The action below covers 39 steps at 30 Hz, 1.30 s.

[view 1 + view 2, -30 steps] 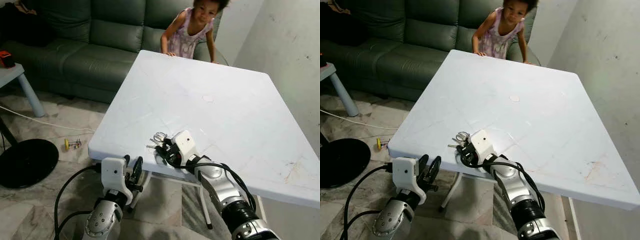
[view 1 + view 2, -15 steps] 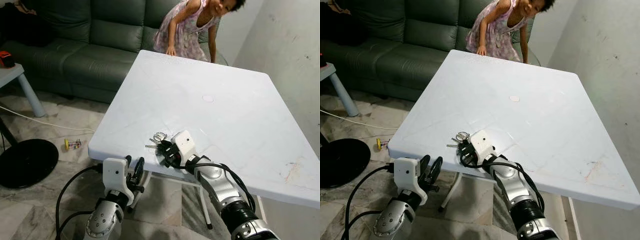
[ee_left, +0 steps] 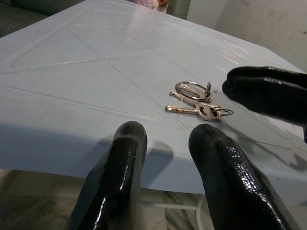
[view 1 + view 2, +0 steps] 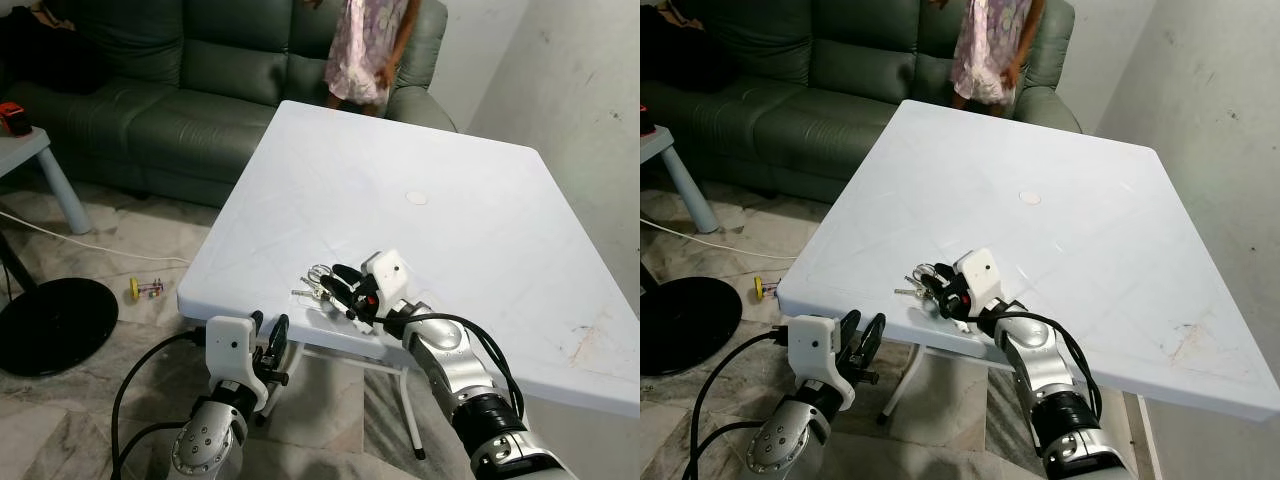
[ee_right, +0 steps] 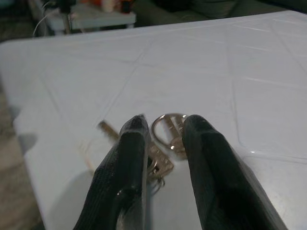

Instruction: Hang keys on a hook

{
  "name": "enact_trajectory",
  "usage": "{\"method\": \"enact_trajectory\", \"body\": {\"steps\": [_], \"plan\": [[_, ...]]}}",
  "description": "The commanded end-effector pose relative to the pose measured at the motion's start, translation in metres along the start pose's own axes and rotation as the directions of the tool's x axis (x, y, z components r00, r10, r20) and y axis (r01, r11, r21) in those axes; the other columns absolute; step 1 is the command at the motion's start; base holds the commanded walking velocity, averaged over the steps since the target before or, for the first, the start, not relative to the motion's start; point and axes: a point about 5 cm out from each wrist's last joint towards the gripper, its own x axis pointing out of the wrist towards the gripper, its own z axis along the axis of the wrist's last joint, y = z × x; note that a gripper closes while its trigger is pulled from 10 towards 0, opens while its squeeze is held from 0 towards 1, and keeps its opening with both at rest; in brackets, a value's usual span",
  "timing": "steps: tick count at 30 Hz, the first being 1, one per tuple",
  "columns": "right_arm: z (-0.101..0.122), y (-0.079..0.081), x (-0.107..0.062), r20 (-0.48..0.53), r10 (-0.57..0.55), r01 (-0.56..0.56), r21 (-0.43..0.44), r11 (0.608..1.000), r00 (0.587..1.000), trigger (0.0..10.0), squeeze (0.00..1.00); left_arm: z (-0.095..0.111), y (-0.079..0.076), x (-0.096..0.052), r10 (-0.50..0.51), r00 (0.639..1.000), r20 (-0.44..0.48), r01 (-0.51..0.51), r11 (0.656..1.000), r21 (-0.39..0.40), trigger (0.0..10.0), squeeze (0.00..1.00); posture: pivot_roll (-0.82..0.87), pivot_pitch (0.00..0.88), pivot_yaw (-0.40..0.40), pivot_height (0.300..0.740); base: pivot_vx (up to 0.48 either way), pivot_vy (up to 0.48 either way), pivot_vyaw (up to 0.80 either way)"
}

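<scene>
- The keys (image 4: 316, 283), a small silver metal bunch on round rings, lay flat on the white plastic square table (image 4: 440, 150) near its front edge, towards the robot's left corner.
- In the left wrist view the longest key (image 3: 192, 110) lay with its long axis roughly along the table's front edge, its tip pointing towards the robot's left and its head joined to the rings (image 3: 192, 89) just behind it.
- The right gripper (image 4: 337, 282) reached low over the table from the robot's right, its two black fingers parted with the bunch showing in the gap between their tips (image 5: 165, 132); whether they touched the keys could not be told.
- The left gripper (image 4: 267, 335) was held just in front of the table's front edge, a little above the height of its top, its fingers (image 3: 120, 167) apart and holding nothing.
- A person in a light patterned dress (image 4: 367, 45) stood at the table's far side, before a dark green leather sofa (image 4: 180, 70).
- A black round base (image 4: 50, 325) lay on the floor to the robot's left.
</scene>
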Motion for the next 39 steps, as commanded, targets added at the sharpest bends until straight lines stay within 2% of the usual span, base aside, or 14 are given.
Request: {"method": "enact_trajectory", "body": {"steps": [1,13,22,24,33,34,36,37,38,39], "plan": [[-0.002,-0.002,-0.003,-0.018,0.026,-0.027,-0.054,0.998,0.999,10.0,0.00,0.001,-0.004,0.002,-0.011,1.000,0.003,0.011,1.000,-0.010,10.0,0.00,0.17,0.021,-0.143,0.740,0.000,0.000,0.00],[-0.007,0.003,-0.004,-0.035,0.056,-0.059,-0.099,0.993,0.998,10.0,0.00,0.001,-0.005,0.001,-0.011,1.000,0.002,0.011,1.000,-0.010,10.0,0.00,0.17,0.024,-0.143,0.740,0.000,0.000,0.00],[-0.010,0.004,-0.001,-0.056,0.022,-0.028,-0.113,0.993,0.998,10.0,0.00,0.001,-0.005,0.001,-0.008,1.000,0.002,0.008,1.000,-0.010,10.0,0.00,0.17,0.027,-0.145,0.740,0.000,0.000,0.00],[-0.010,0.001,0.000,-0.071,-0.024,0.014,-0.133,0.991,0.997,10.0,0.00,0.001,-0.005,0.001,-0.008,1.000,0.002,0.008,1.000,-0.010,10.0,0.00,0.17,0.027,-0.146,0.740,0.000,0.000,0.00],[-0.013,0.000,-0.001,-0.096,-0.047,0.035,-0.130,0.991,0.994,9.8,0.00,0.001,-0.006,0.001,-0.009,1.000,0.000,0.009,1.000,-0.014,10.0,0.00,0.17,0.030,-0.146,0.740,0.000,0.000,0.00],[-0.014,-0.001,-0.001,-0.101,-0.054,0.041,-0.126,0.991,0.993,6.9,0.00,0.001,-0.006,0.001,-0.009,1.000,0.000,0.009,1.000,-0.014,10.0,0.00,0.17,0.029,-0.147,0.740,0.000,0.000,0.00],[-0.014,0.000,-0.001,-0.096,-0.050,0.038,-0.122,0.992,0.994,6.9,0.00,0.001,-0.006,0.000,-0.009,1.000,-0.001,0.009,1.000,-0.013,10.0,0.00,0.17,0.029,-0.146,0.740,0.000,0.000,0.00],[-0.012,-0.001,-0.001,-0.079,-0.056,0.045,-0.136,0.990,0.995,1.7,0.00,0.000,-0.005,0.000,-0.010,1.000,-0.001,0.010,1.000,-0.013,10.0,0.00,0.17,0.029,-0.147,0.740,0.000,0.000,0.00],[-0.012,-0.001,-0.001,-0.075,-0.059,0.048,-0.140,0.989,0.995,0.5,0.00,0.000,-0.005,0.000,-0.010,1.000,-0.001,0.010,1.000,-0.014,10.0,0.00,0.17,0.029,-0.147,0.740,0.000,0.000,0.00],[-0.012,-0.001,-0.001,-0.075,-0.060,0.049,-0.139,0.989,0.995,0.5,0.00,0.000,-0.005,0.001,-0.010,1.000,-0.001,0.010,1.000,-0.014,10.0,0.00,0.17,0.029,-0.147,0.740,0.000,0.000,0.00]]}}
